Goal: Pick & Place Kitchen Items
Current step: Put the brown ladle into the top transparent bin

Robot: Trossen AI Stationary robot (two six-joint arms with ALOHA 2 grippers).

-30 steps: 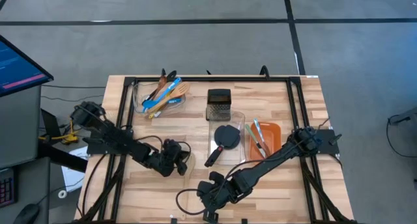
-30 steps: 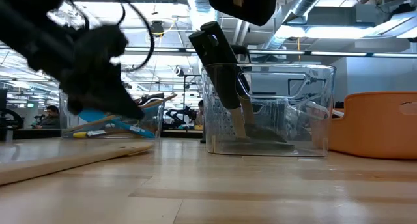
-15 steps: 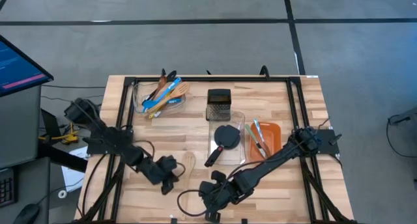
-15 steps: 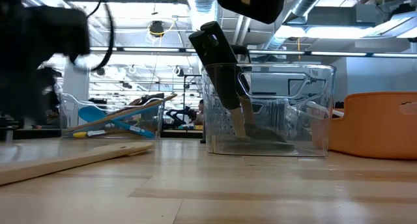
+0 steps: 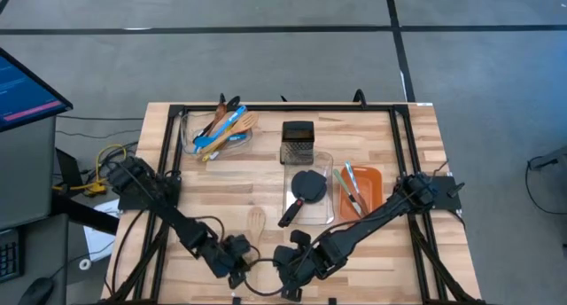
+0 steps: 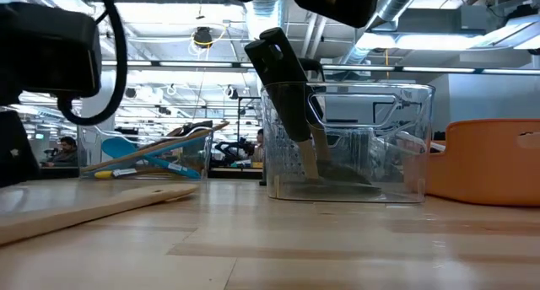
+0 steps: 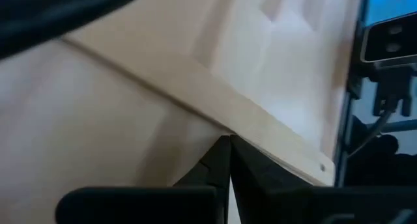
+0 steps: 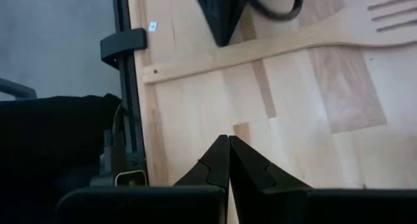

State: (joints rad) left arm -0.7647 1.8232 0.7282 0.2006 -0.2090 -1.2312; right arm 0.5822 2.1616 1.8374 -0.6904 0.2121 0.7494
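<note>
A wooden slotted spatula [image 5: 256, 222] lies flat on the table near its near edge, its head toward the far side and its handle [image 8: 195, 61] toward the near edge. In the low view the spatula [image 6: 93, 207] rests on the boards. My left gripper [image 5: 244, 262] is shut. It slants down from the table's left, and its tips [image 7: 229, 140] sit at the handle's long edge. My right gripper [image 5: 288, 271] is also shut and hovers just right of the handle, holding nothing. In the right wrist view, my right gripper [image 8: 229, 142] points down at bare boards. My left gripper has its shut fingertips [image 8: 223, 38] at the long side of the spatula's handle [image 7: 260, 138], coming slantwise down from the table's left and across the handle. I cannot tell whether the tips touch the wood. The spatula lies flat on the table.
At the far left stands a clear container [image 5: 221, 128] with blue, yellow and wooden utensils. A steel grater [image 5: 298, 141] stands far centre. A clear bin [image 5: 308, 188] holds a black turner, and an orange tray [image 5: 361, 188] is beside it. The table's black frame [image 8: 127, 87] runs along the near edge.
My left gripper has swung from over the spatula's head toward the table's near edge, sinking a little and tipping, and has come to the handle. It stays shut. The spatula's head now shows uncovered, and the spatula has not moved. My right gripper has kept its place.
</note>
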